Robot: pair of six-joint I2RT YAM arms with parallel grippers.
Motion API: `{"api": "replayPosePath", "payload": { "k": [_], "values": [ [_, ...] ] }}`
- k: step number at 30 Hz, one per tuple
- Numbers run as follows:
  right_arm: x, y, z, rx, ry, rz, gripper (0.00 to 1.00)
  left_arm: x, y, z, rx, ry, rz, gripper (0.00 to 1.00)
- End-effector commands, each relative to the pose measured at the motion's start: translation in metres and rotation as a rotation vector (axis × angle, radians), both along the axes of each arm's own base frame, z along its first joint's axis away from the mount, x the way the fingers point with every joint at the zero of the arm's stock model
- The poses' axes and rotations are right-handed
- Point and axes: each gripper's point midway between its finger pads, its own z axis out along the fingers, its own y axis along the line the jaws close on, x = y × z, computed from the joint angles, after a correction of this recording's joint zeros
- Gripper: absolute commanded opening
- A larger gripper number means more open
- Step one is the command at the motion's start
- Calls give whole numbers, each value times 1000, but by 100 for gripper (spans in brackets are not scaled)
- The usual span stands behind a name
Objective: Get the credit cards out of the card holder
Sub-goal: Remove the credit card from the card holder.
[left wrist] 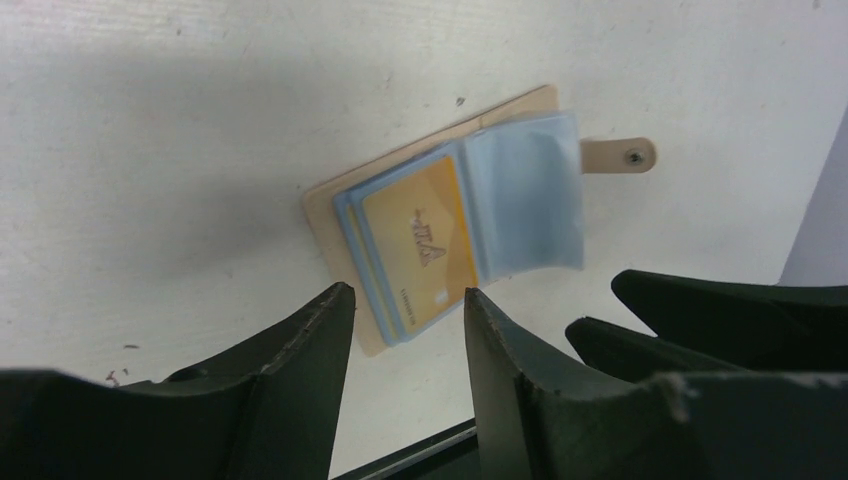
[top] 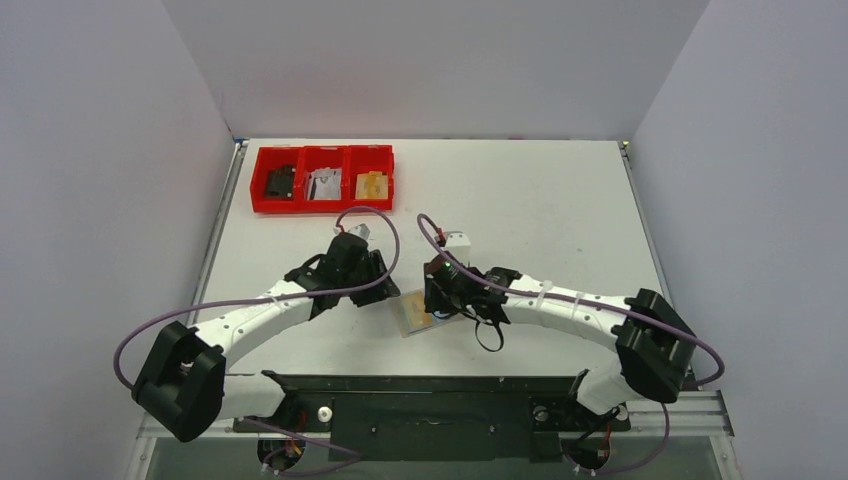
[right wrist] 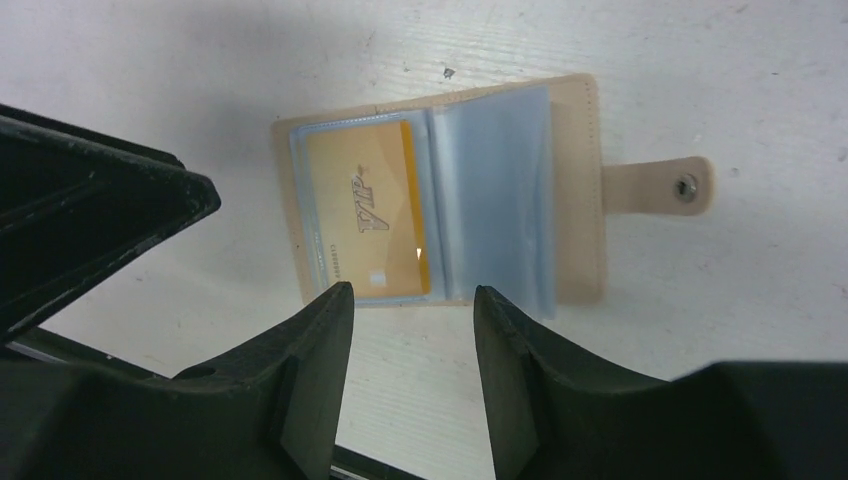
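Note:
The card holder lies open on the white table between my two grippers. Its tan cover has a snap tab at the right. Pale blue-grey clear sleeves fan from its spine. An orange-yellow credit card sits in the left sleeve, also in the left wrist view. No dark card shows. My left gripper is open and empty above the table at the holder's back left corner. My right gripper is open and empty, over the middle and back of the holder.
A red three-compartment tray stands at the back left, holding a dark item, a white item and a yellowish block. The table's black front rail runs close below the holder. The two grippers' fingers are close together.

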Motion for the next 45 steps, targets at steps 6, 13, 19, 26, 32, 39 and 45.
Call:
{"api": "replayPosePath", "payload": {
  "k": [6, 13, 19, 26, 32, 39, 45],
  "values": [
    [19, 35, -27, 7, 23, 52, 32, -6, 2, -5, -10, 2, -15, 24],
    [23, 37, -50, 37, 69, 31, 31, -6, -8, -15, 2, 22, -61, 14],
    [17, 36, -60, 89, 110, 15, 31, -6, -24, -24, 9, 42, -108, 11],
    [13, 32, -68, 146, 141, -20, 32, -6, -34, -38, 23, 67, -133, 10],
    [3, 38, -65, 245, 190, -21, 32, -3, -38, -45, 43, 72, -144, 9],
    [-8, 47, -59, 371, 227, -28, 33, -3, -37, -54, 85, 87, -154, 9],
    [-5, 39, -53, 428, 221, -67, 33, -4, -38, -62, 132, 104, -170, 8]
  ]
}}
